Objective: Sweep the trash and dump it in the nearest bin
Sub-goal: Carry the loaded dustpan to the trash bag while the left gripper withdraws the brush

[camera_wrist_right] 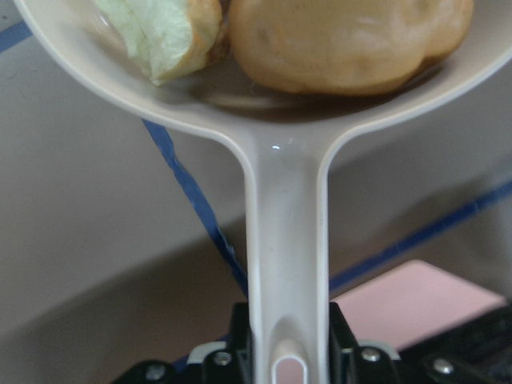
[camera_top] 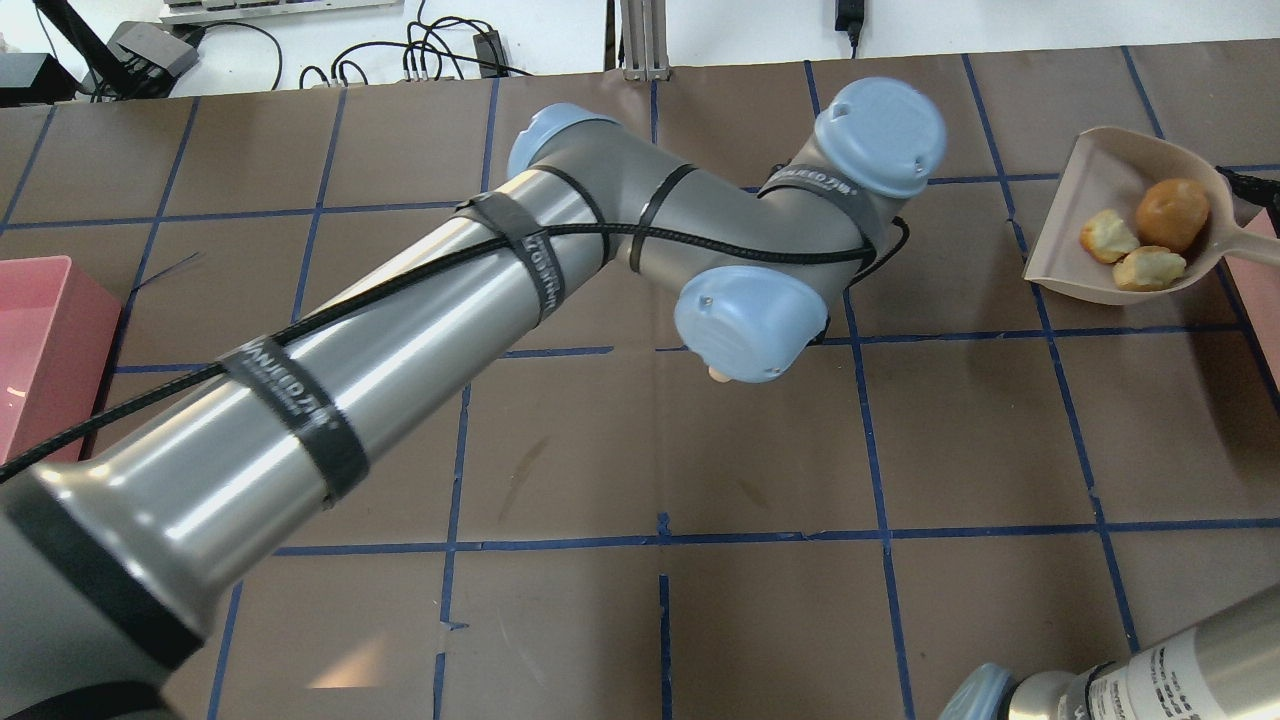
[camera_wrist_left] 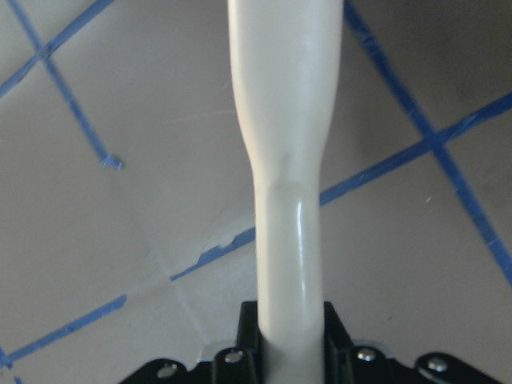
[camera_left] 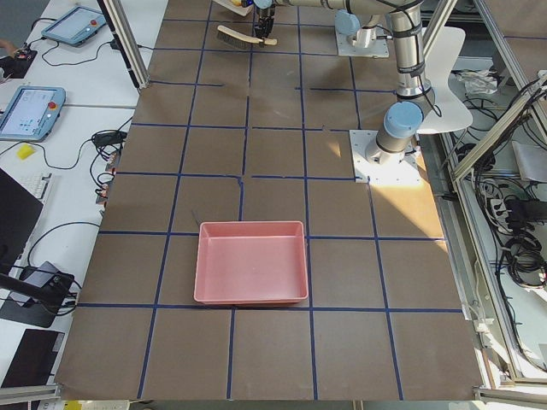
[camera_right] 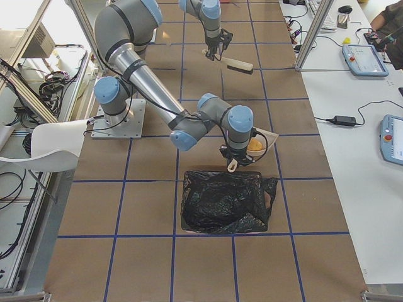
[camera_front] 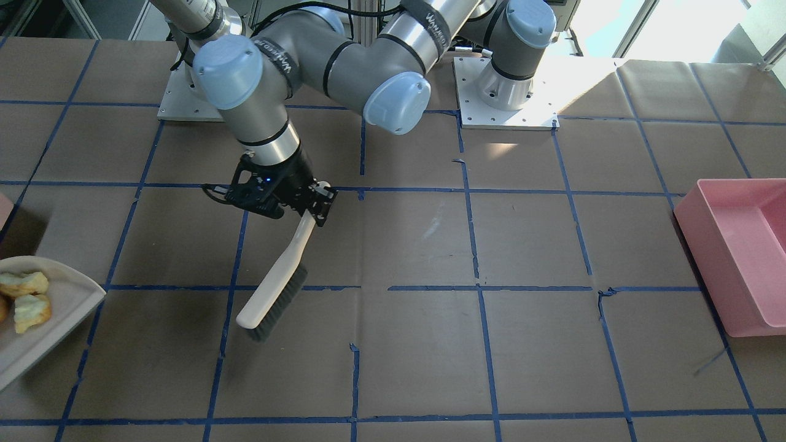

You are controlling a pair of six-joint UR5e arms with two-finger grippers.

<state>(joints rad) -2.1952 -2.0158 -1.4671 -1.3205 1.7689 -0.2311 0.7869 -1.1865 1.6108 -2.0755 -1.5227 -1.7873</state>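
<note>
Overhead exterior shows the trash already gathered in a beige plastic dustpan (camera_top: 1080, 170): two pale yellow-green spongy chunks (camera_top: 1108, 235) (camera_top: 1150, 268) and one smooth orange-tan lump (camera_top: 1172, 213) sit close together near its back wall. The pan's handle points to the frame's right edge, where a sliver of the pale pink bin (camera_top: 1268, 310) shows just beside it. The right gripper (camera_wrist_right: 286, 332) is clamped on that handle – its wrist camera sees the stem squeezed between the jaws, with a pink corner below. The left gripper (camera_front: 313, 212) is closed around the cream handle of a hand brush with dark bristles (camera_front: 276, 282), which slants down toward the brown paper table with its blue tape grid (camera_front: 528, 245) (whether the bristles touch the surface cannot be told). Brush and dustpan are well apart – a large pink rectangular tub (camera_front: 737, 258) stands at the table's opposite end.
</note>
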